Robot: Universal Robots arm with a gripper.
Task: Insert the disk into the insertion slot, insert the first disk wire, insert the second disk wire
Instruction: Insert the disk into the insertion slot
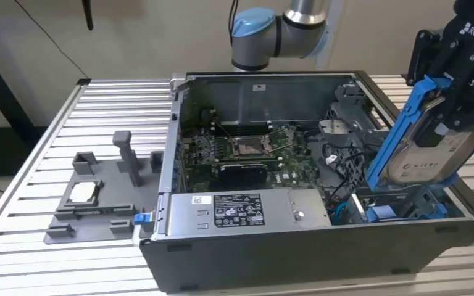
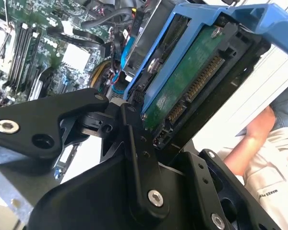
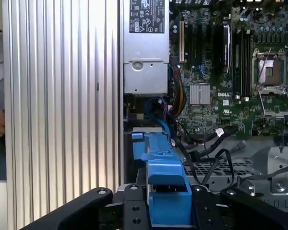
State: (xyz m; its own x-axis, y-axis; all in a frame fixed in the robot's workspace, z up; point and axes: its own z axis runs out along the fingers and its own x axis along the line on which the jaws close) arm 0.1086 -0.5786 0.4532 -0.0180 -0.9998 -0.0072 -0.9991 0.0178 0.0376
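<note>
My gripper [image 1: 449, 120] is shut on the disk [image 1: 422, 151], a silver drive in a bright blue carrier. It holds the disk tilted, one end down, over the open computer case's corner at the exterior view's right. Just under the disk's lower end lies the insertion slot [image 1: 395, 211], a grey bay with blue tabs. In the second wrist view the disk [image 2: 185, 88] shows its green board and connector between the black fingers [image 2: 137, 143]. The first wrist view has the blue carrier [image 3: 164, 189] in my gripper [image 3: 165, 213], above the slot [image 3: 146, 130]. A blue cable [image 3: 158, 108] lies beside the slot.
A grey labelled power supply box [image 1: 241, 211] sits along the case's front, beside the slot. The motherboard [image 1: 245, 148] fills the case floor. A grey fixture [image 1: 97, 197] stands on the slatted table [image 1: 23, 246] at the exterior view's left. A person's hand [image 2: 252, 143] is near.
</note>
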